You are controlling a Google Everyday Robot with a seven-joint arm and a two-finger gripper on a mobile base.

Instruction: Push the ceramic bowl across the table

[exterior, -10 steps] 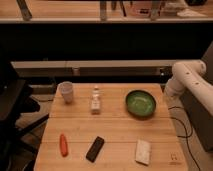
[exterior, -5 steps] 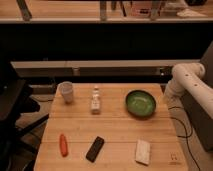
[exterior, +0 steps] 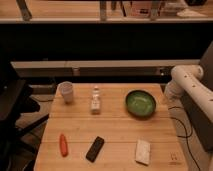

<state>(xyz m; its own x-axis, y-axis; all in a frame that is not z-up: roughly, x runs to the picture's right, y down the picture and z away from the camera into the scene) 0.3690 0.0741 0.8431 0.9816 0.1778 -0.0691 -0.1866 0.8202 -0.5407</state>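
Where my white arm bends down past the right edge of the bench, the tool sits near the ceramic bowl, apart from it; I cannot tell whether it is spread or pressed together. That green bowl rests on the bench's far right part, with a small bottle and a white cup to its left.

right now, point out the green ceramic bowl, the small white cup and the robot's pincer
glossy round green ceramic bowl [exterior: 140,103], camera view, middle of its inside
small white cup [exterior: 66,92], camera view, its outer wall
pincer [exterior: 170,94], camera view, its lower end, just right of the bowl
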